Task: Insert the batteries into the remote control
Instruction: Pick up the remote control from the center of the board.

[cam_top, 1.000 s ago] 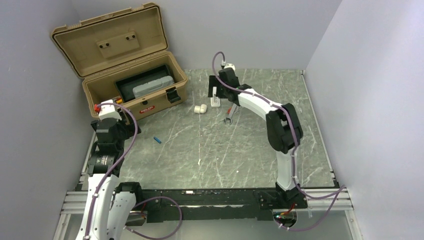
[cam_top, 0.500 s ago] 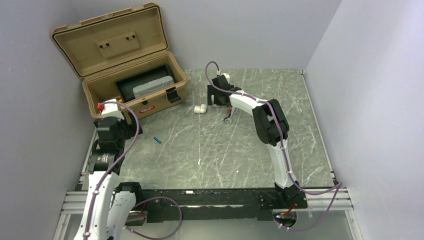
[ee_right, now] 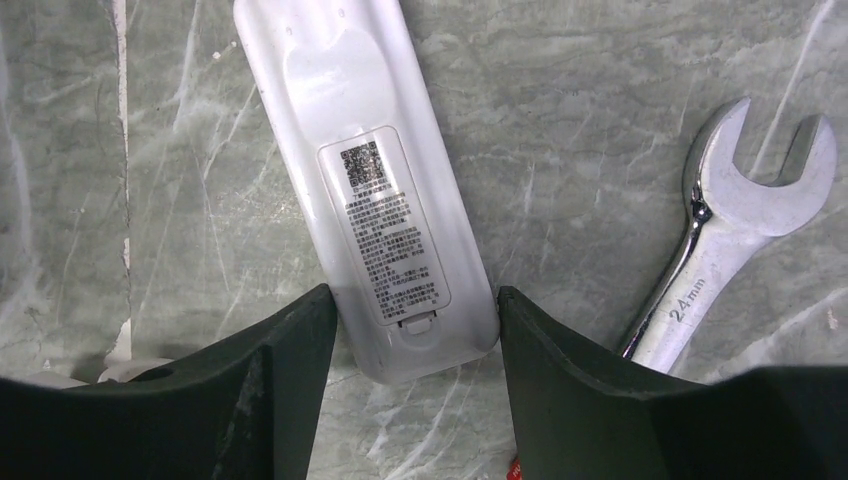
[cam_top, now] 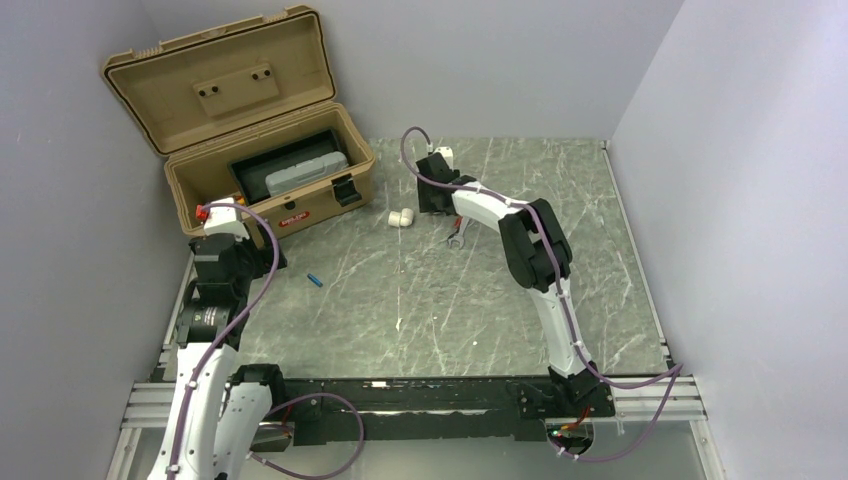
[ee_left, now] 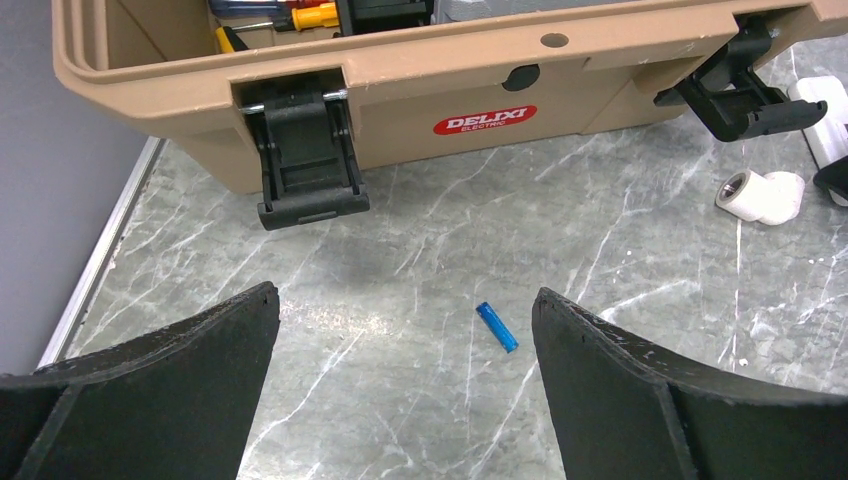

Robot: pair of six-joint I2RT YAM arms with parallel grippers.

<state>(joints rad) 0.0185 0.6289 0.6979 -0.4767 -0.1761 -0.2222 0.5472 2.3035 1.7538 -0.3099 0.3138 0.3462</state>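
Near our bases, the left gripper [ee_left: 405,300] hangs wide open over the table [ee_left: 400,400], holding nothing. A small blue stick [ee_left: 497,327] lies just ahead of it. It isn't orange-red, so we don't count it as a battery. The pipe elbow [ee_left: 765,195] and tan toolbox [ee_left: 420,70] sit beyond. We can't pick out the batteries in any view.

Further out, the right gripper [ee_right: 412,300] is closing on the near end of the remote [ee_right: 370,180], pads [ee_right: 290,370] against both long edges. The remote lies flat, back up, cover on.

Risks as we see them:
- End-only grip on smooth rounded plastic: a lift could let it pivot or slip out.
- Squeezing across the cover could jam it.
- The wrench [ee_right: 720,230] lies just beside one finger and could get dragged.
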